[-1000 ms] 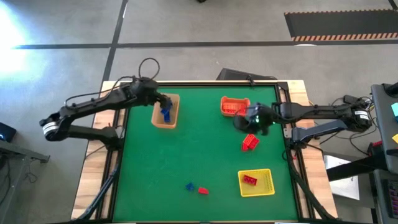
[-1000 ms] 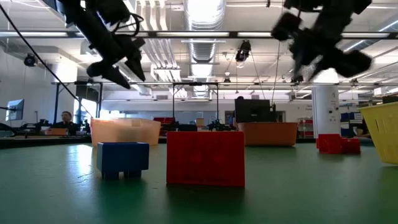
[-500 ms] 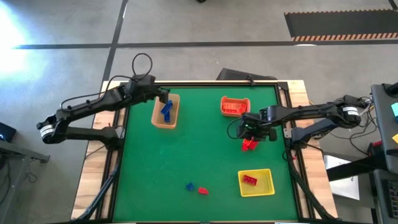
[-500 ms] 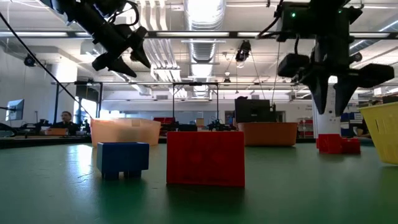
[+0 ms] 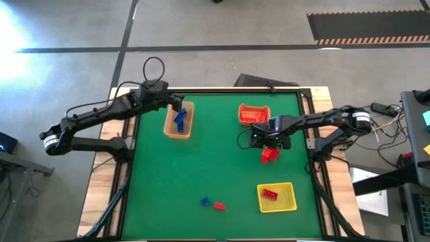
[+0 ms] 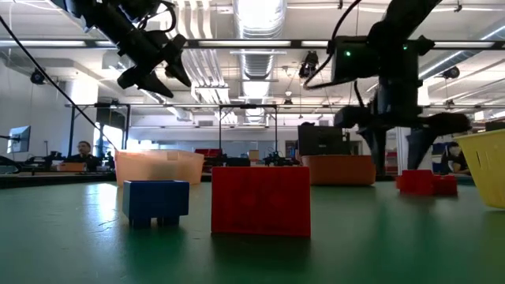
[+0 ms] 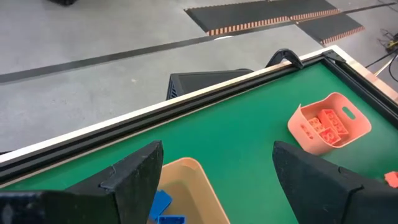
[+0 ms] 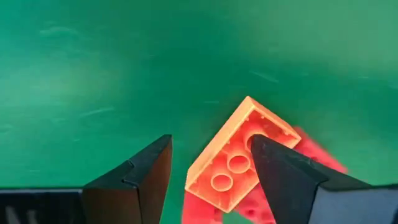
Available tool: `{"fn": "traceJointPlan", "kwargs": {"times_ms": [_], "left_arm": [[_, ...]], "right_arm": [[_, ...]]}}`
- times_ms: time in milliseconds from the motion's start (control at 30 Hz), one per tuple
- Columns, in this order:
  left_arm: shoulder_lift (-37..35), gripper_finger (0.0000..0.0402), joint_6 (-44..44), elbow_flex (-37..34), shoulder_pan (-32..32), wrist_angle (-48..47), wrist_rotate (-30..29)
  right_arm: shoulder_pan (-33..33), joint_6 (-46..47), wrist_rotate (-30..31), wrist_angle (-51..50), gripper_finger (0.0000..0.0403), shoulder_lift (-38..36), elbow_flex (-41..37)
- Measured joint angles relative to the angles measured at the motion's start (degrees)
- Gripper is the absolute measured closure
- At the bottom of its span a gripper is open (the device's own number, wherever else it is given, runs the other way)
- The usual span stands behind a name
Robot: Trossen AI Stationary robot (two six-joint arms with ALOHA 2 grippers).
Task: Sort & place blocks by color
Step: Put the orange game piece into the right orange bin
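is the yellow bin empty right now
No, the high view shows a red block lying inside the yellow bin.

Right gripper [image 8: 208, 174] low; fingers apart

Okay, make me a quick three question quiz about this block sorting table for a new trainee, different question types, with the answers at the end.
1. True or false: the right gripper is clamped shut on the orange brick.
2. Multiple choice: the tan bin holds bricks of which colour? A red, B blue, C orange.
3. Fill in: the left gripper hovers open over the ___ bin.

Key: 1 false, its fingers stand open over the brick, which lies on top of red bricks. 2 B. 3 tan.
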Motion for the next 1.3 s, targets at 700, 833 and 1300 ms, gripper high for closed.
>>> {"fn": "traceJointPlan", "kwargs": {"times_ms": [700, 833, 1300], "left_arm": [[0.0, 0.0116, 0.0, -0.1, 0.0, 0.0, -0.1], [0.1, 0.0116, 0.0, -0.1, 0.0, 0.1, -0.3], [0.1, 0.0116, 0.0, -0.2, 0.0, 0.6, -0.3]], "right_arm": [[-0.4, 2.5, -2.1, 8.7, 0.0193, -1.8, 0.1], [-0.4, 2.6, -1.5, 9.5, 0.0193, 0.5, 0.1], [-1.0, -4.7, -0.2, 17.8, 0.0204, 6.9, 0.3]]}}
